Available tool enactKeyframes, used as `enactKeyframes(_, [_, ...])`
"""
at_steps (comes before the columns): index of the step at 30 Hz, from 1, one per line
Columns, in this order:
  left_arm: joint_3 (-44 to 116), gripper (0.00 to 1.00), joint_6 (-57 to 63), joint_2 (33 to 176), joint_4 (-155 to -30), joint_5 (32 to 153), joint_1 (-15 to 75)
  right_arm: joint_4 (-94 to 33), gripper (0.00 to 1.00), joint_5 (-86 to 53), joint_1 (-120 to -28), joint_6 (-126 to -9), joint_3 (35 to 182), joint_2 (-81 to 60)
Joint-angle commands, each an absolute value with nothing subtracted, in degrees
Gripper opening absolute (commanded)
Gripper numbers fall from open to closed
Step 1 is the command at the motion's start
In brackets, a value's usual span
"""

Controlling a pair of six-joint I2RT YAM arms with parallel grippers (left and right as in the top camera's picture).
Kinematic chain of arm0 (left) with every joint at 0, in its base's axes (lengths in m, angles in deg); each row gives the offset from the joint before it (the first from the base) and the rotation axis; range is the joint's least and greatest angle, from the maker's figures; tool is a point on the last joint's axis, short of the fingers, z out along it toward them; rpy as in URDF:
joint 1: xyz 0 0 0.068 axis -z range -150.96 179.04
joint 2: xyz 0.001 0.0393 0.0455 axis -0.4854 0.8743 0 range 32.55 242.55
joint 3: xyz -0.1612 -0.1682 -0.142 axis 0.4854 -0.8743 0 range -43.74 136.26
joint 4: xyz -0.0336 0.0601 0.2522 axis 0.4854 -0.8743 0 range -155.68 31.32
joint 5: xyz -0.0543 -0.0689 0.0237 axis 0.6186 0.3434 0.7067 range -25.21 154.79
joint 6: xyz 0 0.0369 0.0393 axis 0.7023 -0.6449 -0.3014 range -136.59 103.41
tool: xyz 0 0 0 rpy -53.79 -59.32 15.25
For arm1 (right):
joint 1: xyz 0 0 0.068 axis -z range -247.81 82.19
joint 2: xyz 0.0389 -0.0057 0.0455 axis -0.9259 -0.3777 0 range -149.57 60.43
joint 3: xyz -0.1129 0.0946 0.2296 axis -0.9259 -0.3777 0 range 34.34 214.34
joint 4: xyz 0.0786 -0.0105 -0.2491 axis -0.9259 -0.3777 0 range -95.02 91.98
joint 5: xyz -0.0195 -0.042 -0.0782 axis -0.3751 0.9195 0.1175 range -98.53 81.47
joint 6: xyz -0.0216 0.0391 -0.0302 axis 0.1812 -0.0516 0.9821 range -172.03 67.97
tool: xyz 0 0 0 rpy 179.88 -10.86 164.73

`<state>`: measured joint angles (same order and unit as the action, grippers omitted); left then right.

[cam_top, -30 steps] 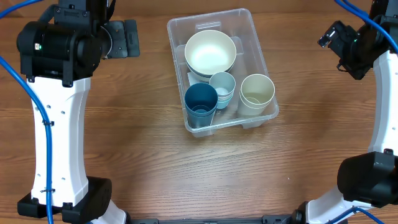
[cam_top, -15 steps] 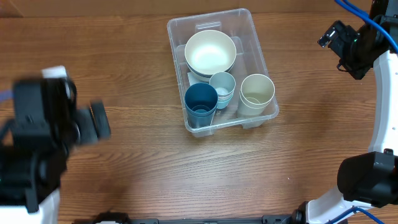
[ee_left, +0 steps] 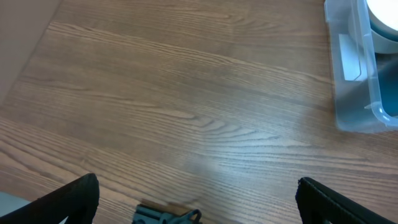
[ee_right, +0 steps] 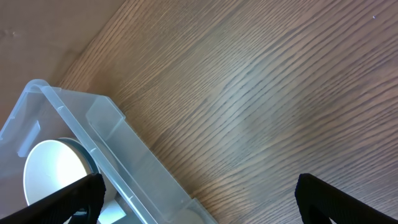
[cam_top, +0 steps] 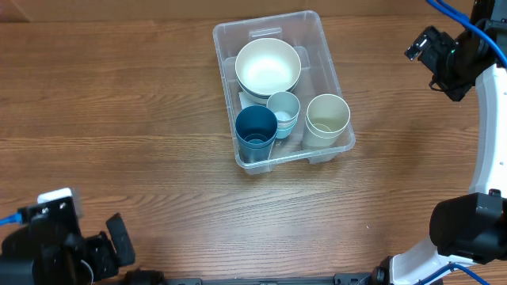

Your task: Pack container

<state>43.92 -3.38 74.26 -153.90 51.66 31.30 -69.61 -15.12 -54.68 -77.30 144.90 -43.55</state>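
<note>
Bowls (cam_top: pixel 268 66) and cups (cam_top: pixel 256 131) are nested in the container (cam_top: pixel 320 36) so everything fits; left gripper (ee_left: pixel 196 193) and right gripper (ee_right: pixel 199 193) are spread wide, empty.

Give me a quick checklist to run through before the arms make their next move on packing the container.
1. Container sits flat and upright on the table: ok.
2. White bowl, dark blue cup, light blue cup and cream cup are all inside the container: ok.
3. Left end effector is open and empty: ok.
4. Right end effector is open and empty: ok.
5. Both arms are apart from the container, with nothing above it: ok.
6. More items waiting to be packed: cannot tell; none shows in these views.
</note>
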Motion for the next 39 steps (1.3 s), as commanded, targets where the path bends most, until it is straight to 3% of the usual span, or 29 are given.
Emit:
enactKeyframes(1, [43.0, 1.0, -2.83, 73.78, -154.32, 51.27, 31.67, -69.28, 1.0, -14.62, -54.59, -77.39, 146.11, -42.75])
enactKeyframes(9, [42.98, 1.0, -3.12, 73.78, -152.98, 50.64, 31.67, -69.26, 1.0, -14.62, -54.59, -77.39, 146.11, -42.75])
enactKeyframes(16, [40.36, 1.0, -3.42, 73.83, -132.31, 58.72, 31.69, -69.26, 1.0, -14.62, -54.59, -77.39, 146.11, -42.75])
enactKeyframes(25, [19.22, 1.0, -4.76, 75.99, -101.36, 58.29, 31.69, -69.26, 1.0, -14.62, -54.59, -77.39, 146.11, -42.75])
enactKeyframes(39, [18.35, 1.0, -4.78, 85.98, -106.69, 58.4, 31.69, -69.26, 1.0, -14.64, -54.59, -77.39, 146.11, -42.75])
